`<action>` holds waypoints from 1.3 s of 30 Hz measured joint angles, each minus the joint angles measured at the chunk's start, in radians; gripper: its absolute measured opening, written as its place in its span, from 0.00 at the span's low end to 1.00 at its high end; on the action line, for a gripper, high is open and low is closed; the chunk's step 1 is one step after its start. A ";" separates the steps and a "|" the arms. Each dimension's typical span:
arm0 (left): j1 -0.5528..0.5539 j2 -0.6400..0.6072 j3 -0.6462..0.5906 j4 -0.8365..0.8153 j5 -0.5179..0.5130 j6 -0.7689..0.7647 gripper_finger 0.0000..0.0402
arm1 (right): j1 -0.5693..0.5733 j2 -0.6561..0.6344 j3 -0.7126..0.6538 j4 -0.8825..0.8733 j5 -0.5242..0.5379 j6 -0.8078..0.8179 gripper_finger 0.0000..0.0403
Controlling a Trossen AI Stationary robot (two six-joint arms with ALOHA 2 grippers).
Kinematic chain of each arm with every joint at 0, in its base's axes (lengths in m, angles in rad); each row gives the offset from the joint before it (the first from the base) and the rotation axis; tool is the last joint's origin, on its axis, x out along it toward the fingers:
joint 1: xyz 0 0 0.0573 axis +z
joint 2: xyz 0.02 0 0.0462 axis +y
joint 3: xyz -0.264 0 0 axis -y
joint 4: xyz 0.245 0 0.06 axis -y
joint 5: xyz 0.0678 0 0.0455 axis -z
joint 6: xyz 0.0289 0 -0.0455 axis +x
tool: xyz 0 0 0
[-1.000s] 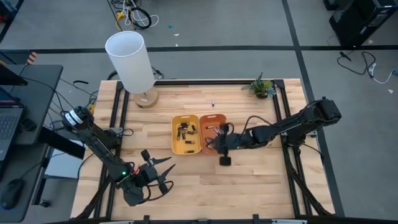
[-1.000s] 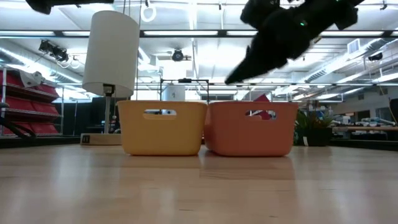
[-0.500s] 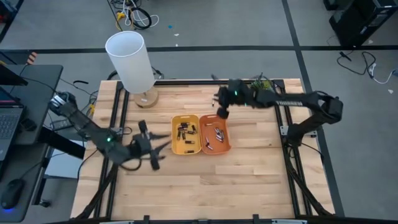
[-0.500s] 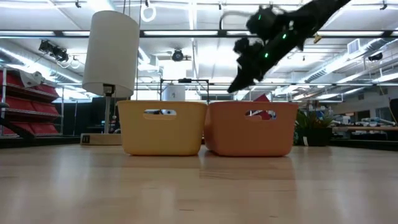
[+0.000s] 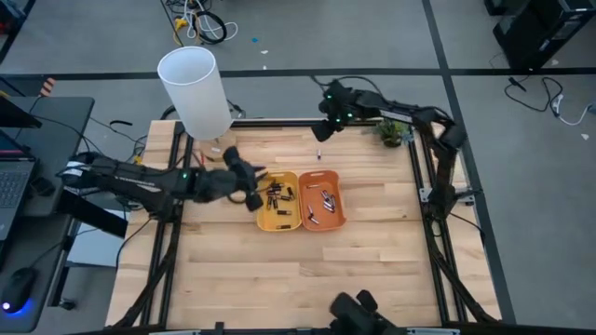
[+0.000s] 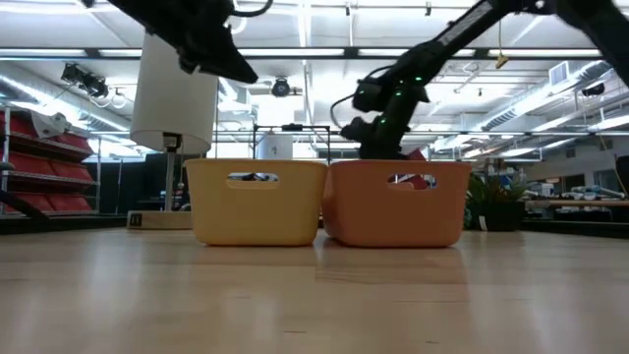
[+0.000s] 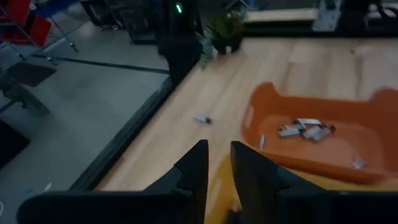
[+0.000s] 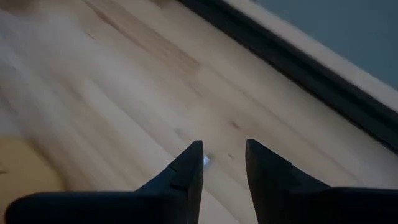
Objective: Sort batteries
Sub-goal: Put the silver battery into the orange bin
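Dark batteries (image 5: 277,195) lie in the yellow tray (image 5: 264,221), and silvery ones (image 7: 305,129) lie in the orange tray (image 5: 337,220) beside it. One loose battery (image 5: 318,154) lies on the wood beyond the trays, and it also shows in the left wrist view (image 7: 202,119). My left gripper (image 5: 256,182) hovers over the yellow tray's left rim; its fingers (image 7: 198,163) stand a narrow gap apart with nothing seen between them. My right gripper (image 5: 321,135) is near the table's far edge, above and just beyond the loose battery, open and pointing down (image 8: 224,152).
A white lamp (image 5: 196,88) stands at the far left on its round base. A small plant (image 5: 391,130) sits at the far right corner. The black table frame (image 8: 298,68) runs along the far edge just beyond my right gripper. Bare wood lies in front of the trays.
My left gripper has swung from the table's near left corner toward the far right, rising to the yellow tray's left rim, and its fingers have drawn closer together. My right gripper has left the orange tray, gone toward the far edge and tipped downward above the loose battery.
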 joint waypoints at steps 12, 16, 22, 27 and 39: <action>0.266 0.033 0.000 0.029 0.086 0.106 0.21 | 0.116 0.236 0.334 -0.312 0.162 0.027 0.28; 0.368 0.076 0.000 0.045 0.194 0.148 0.21 | 0.117 0.283 0.370 -0.308 0.087 0.075 0.28; 0.473 0.173 0.000 0.136 0.260 0.177 0.21 | 0.091 0.347 0.372 -0.364 -0.023 0.178 0.28; 0.534 0.250 0.000 0.229 0.310 0.226 0.21 | 0.070 0.356 0.371 -0.410 -0.002 0.183 0.28; 0.635 0.294 0.000 0.285 0.432 0.255 0.21 | 0.051 0.355 0.371 -0.408 -0.013 0.187 0.28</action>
